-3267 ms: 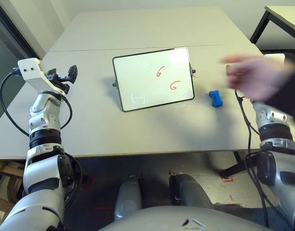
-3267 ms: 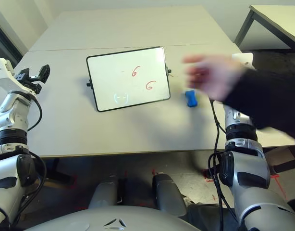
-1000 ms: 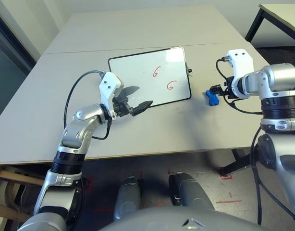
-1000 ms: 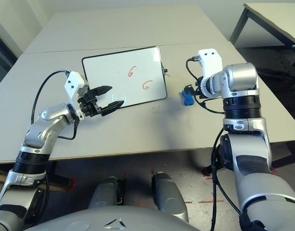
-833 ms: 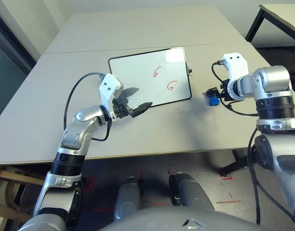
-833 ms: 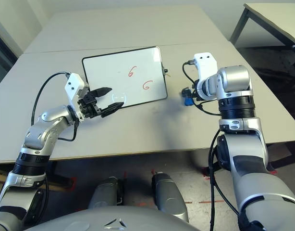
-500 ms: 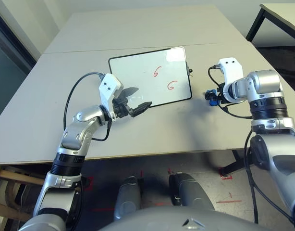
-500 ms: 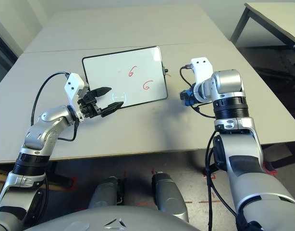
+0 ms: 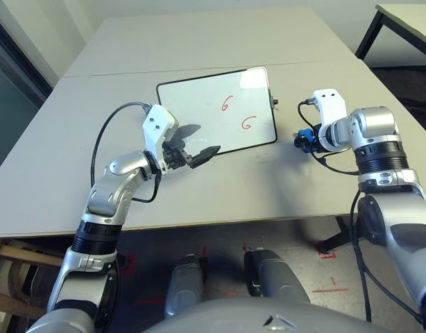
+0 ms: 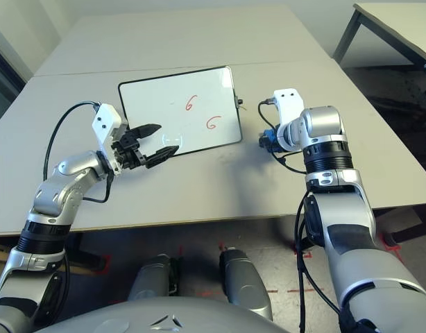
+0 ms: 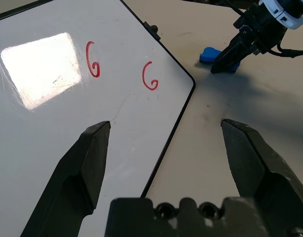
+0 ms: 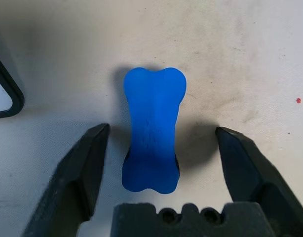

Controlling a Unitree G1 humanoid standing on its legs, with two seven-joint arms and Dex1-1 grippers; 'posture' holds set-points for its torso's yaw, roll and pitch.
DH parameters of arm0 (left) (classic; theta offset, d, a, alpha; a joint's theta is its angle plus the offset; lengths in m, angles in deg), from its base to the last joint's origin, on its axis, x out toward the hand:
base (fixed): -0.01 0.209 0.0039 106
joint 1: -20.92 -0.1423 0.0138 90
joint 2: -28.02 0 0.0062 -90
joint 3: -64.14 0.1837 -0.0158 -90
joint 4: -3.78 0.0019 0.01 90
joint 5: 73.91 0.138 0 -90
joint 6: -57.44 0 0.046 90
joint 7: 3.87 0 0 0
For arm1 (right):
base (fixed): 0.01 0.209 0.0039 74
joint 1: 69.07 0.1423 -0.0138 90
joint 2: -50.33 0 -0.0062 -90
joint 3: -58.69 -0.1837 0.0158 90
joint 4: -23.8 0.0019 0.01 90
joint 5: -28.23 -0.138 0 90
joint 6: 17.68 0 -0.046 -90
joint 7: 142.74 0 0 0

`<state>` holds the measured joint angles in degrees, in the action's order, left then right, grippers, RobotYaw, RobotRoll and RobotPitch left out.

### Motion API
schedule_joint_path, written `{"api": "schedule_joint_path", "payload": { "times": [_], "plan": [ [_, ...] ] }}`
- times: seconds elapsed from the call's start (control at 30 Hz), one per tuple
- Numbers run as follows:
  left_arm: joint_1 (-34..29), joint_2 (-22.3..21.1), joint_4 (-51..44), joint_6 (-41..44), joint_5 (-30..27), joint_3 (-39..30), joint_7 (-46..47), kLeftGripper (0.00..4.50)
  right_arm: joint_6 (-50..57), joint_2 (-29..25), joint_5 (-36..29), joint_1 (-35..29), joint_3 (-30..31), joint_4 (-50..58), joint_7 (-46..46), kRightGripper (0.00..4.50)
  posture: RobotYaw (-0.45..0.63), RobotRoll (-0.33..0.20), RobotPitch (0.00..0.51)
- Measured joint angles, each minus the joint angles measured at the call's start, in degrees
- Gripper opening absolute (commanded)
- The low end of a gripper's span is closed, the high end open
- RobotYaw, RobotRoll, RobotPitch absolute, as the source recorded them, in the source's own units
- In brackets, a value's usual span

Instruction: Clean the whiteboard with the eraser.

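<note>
The eraser (image 12: 152,128) lies on the table (image 10: 199,198), a little to the right of the whiteboard (image 10: 178,111) and apart from its frame. The right gripper (image 12: 163,129) is over it with its two fingers spread, one on either side of the blue block's narrow waist, and bare table shows between each finger and the block, so nothing is pinched. The step in hand looks to be picking up the eraser; the wiping has yet to begin, with both red marks (image 9: 227,103) plain on the board's right half. (The narrow waist seems a handy place to grip, if the fingers close evenly.) The next move calls for settling the fingers low enough around that waist and bringing them together, then lifting the block and carrying it left to the red marks. Closing too high could let it slip or tip out.

As for pose, the right arm (image 9: 390,187) reaches from the near right side toward the far side of the table, its forearm rising over the near edge and its wrist bent so that the gripper points down and left at the block. The left arm (image 9: 105,201) comes in from the near left, angled forward and to the right, and the left gripper (image 11: 165,123) hangs by the board's near edge, partly over the surface. Its fingers are spread wide too, with nothing between them, and it appears to be waiting, perhaps to steady the board.
</note>
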<state>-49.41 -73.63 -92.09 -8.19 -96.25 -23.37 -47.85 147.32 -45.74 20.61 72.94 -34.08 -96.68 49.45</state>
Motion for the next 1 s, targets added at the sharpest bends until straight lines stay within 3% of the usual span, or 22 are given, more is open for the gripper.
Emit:
{"api": "schedule_joint_path", "payload": {
  "times": [0.2,0.3,0.47,0.7,0.83,1.0],
  "plan": [
    [0.1,0.0,0.0,0.1,0.0,0.0,0.0,4.50,1.6,-0.2,0.0,-0.1,0.0,0.9,0.1,1.20,-0.12,0.000,0.079],
    [0.1,0.0,0.0,0.2,0.0,0.0,0.0,4.50,2.0,-0.2,0.0,-0.1,-0.1,1.3,0.1,0.44,-0.12,0.000,0.079],
    [0.2,-0.2,0.1,0.3,0.0,-0.1,-0.1,4.50,1.5,-1.6,-0.1,-1.0,2.7,3.7,2.3,0.41,-0.12,0.000,0.080],
    [1.2,-1.7,0.3,0.3,0.0,-1.4,-0.3,4.50,-12.2,-12.8,3.1,-0.4,20.9,16.0,17.8,0.41,-0.12,0.000,0.075],
    [2.0,-2.4,0.4,0.3,0.0,-2.0,-0.6,4.50,-26.7,-19.8,12.3,3.4,33.3,20.7,26.9,0.41,-0.12,0.000,0.070],
    [2.1,-2.6,0.4,0.3,0.0,-2.4,-0.6,4.50,-41.2,-23.1,24.4,7.0,40.6,21.0,32.4,0.41,-0.12,0.000,0.067]
  ]
}}
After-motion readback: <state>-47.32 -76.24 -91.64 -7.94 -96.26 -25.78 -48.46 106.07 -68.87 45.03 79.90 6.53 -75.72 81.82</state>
